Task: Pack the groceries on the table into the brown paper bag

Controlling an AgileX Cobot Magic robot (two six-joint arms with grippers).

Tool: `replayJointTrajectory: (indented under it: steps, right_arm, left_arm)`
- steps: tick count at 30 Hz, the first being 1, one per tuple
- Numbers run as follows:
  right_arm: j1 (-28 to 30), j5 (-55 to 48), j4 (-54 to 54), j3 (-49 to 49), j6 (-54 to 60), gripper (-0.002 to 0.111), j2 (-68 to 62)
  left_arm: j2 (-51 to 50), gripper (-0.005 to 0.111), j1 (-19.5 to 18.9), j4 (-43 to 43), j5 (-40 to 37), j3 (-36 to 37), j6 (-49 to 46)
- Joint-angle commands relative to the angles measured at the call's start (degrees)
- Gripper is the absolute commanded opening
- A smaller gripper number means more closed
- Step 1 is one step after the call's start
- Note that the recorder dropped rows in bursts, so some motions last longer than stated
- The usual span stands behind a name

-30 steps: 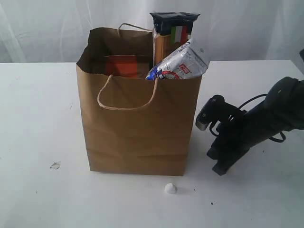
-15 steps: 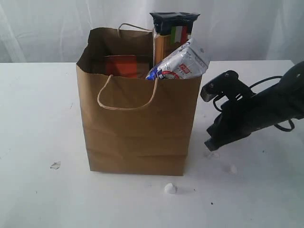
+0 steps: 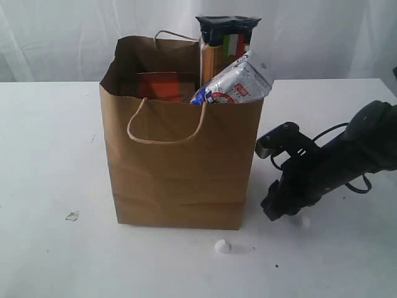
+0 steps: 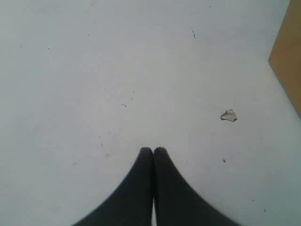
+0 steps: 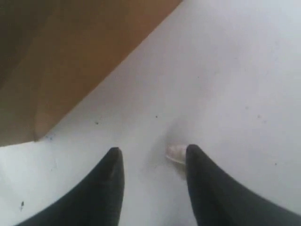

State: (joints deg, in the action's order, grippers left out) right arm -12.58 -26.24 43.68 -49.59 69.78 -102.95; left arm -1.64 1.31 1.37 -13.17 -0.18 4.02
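The brown paper bag (image 3: 180, 167) stands upright mid-table (image 3: 49, 149). Out of its top stick the long spaghetti packet (image 3: 224, 43) and the small white-blue carton (image 3: 239, 81), tilted; the brown pouch with orange label (image 3: 160, 85) shows inside. Jar, can and bottle are hidden. My right gripper (image 3: 273, 210) is down at the tabletop just right of the bag's base; in the right wrist view it (image 5: 150, 153) is open, with a white crumb (image 5: 176, 153) against one finger and the bag (image 5: 70, 61) close ahead. My left gripper (image 4: 153, 150) is shut and empty over bare table.
White crumbs (image 3: 222, 246) lie in front of the bag, at the front left (image 3: 72, 216) and beside the right arm (image 3: 304, 220). The left wrist view shows one crumb (image 4: 228, 115) and a corner of the bag (image 4: 288, 56). A white curtain hangs behind.
My right gripper rose and swung back half a second ago, then came down again to the table beside the bag's right base. Bag and contents have not moved.
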Motion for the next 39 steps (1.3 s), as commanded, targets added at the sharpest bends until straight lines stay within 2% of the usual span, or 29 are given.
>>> replayJointTrajectory:
  steps: [1, 2, 6, 15, 17, 18, 20, 21, 29, 34, 39]
  right_arm:
    - [0.0, 2.2, 0.2, -0.1, 0.4, 0.032, -1.1]
    - [0.0, 2.2, 0.2, -0.1, -0.1, 0.022, -1.3]
    - [0.0, 2.2, 0.2, -0.1, -2.6, 0.0, -0.8]
    - [0.0, 1.0, 0.0, -0.1, -4.7, 0.0, 7.5]
    - [0.0, 0.3, 0.0, 0.0, -4.7, 0.006, 6.4]
    - [0.0, -0.7, -0.4, 0.0, -4.4, 0.019, 5.2]
    - [0.0, 0.1, -0.5, 0.0, -4.3, 0.036, 3.5]
    - [0.0, 1.0, -0.5, 0.0, -4.1, 0.041, 2.8]
    - [0.0, 4.0, -0.7, 0.0, -4.1, 0.041, -0.6]
    - [0.0, 3.2, -0.6, 0.0, -4.1, 0.031, -1.8]
    - [0.0, 3.1, -0.6, 0.0, -4.2, 0.003, 0.3]
  left_arm:
    - [0.3, 0.0, 0.1, 0.3, -0.2, 0.2, 0.2]
    - [0.3, 0.0, 0.1, 0.3, -0.2, 0.2, 0.2]
    - [0.3, 0.0, 0.1, 0.3, -0.2, 0.2, 0.2]
    - [0.3, 0.0, 0.1, 0.3, -0.2, 0.2, 0.2]
    - [0.3, 0.0, 0.1, 0.3, -0.2, 0.2, 0.2]
    - [0.3, 0.0, 0.1, 0.3, -0.2, 0.2, 0.2]
    - [0.3, 0.0, 0.1, 0.3, -0.2, 0.2, 0.2]
    - [0.3, 0.0, 0.1, 0.3, -0.2, 0.2, 0.2]
    - [0.3, 0.0, 0.1, 0.3, -0.2, 0.2, 0.2]
    - [0.3, 0.0, 0.1, 0.3, -0.2, 0.2, 0.2]
    - [0.3, 0.0, 0.1, 0.3, -0.2, 0.2, 0.2]
